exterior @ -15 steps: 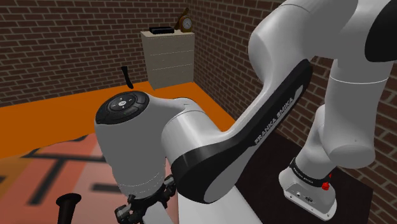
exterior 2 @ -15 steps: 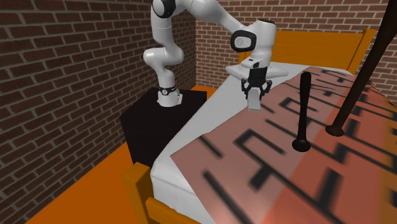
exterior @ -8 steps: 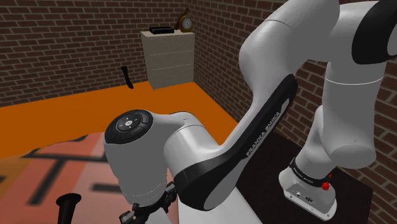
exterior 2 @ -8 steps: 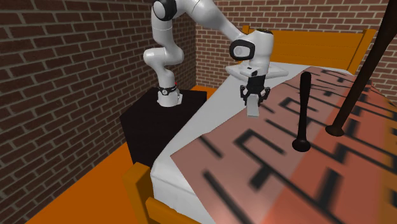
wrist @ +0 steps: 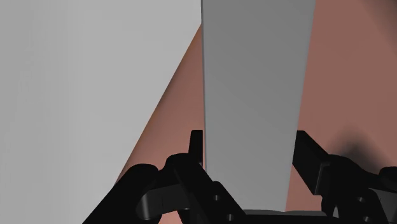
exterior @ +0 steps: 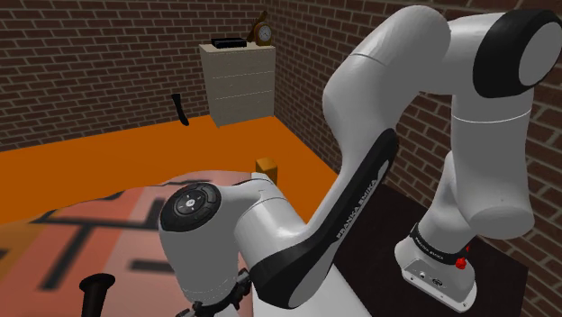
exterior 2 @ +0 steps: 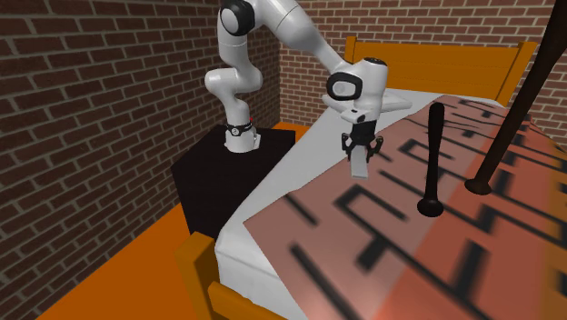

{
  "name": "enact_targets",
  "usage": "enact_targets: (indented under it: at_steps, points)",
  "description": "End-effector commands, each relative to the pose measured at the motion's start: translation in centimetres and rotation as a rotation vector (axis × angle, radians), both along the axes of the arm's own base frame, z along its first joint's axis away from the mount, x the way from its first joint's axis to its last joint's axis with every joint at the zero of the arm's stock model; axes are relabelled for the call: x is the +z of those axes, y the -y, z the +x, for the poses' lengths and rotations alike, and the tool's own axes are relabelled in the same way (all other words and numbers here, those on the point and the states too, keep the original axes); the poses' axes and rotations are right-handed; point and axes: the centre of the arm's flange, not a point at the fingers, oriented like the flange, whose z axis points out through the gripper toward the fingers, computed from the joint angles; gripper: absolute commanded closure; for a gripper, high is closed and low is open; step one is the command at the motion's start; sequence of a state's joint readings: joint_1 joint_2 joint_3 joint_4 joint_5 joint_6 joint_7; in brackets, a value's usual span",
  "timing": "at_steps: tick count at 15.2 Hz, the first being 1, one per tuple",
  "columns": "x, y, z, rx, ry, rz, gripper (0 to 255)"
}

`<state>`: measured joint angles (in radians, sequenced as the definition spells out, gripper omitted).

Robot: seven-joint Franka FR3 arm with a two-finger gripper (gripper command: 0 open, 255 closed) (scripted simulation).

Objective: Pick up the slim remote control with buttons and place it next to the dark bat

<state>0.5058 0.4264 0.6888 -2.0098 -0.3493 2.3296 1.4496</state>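
In the shoulder view the white arm is bending low over the patterned blanket. Its wrist is hanging near the dark bat, whose knobbed end is showing. In the second exterior view the gripper is hanging over the blanket, off the bat's side toward the second exterior view's left. The plain grey remote is dangling from it, near the bat but apart from it. In the wrist view the two black fingers are pressing on the remote's long edges, clamping it.

Bedroom: bed, dresser, brick walls
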Motion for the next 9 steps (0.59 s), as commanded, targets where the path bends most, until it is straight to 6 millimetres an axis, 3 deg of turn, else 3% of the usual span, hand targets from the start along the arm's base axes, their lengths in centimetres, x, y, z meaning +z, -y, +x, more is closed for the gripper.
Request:
enact_targets:
  at_steps: [1,8,9]
  points:
    - [-0.70,0.00,-0.02,0.000,0.000,0.001,255]
    - [-0.70,0.00,-0.02,0.000,0.000,0.001,255]
    - [-0.70,0.00,-0.02,0.000,0.000,0.001,0]
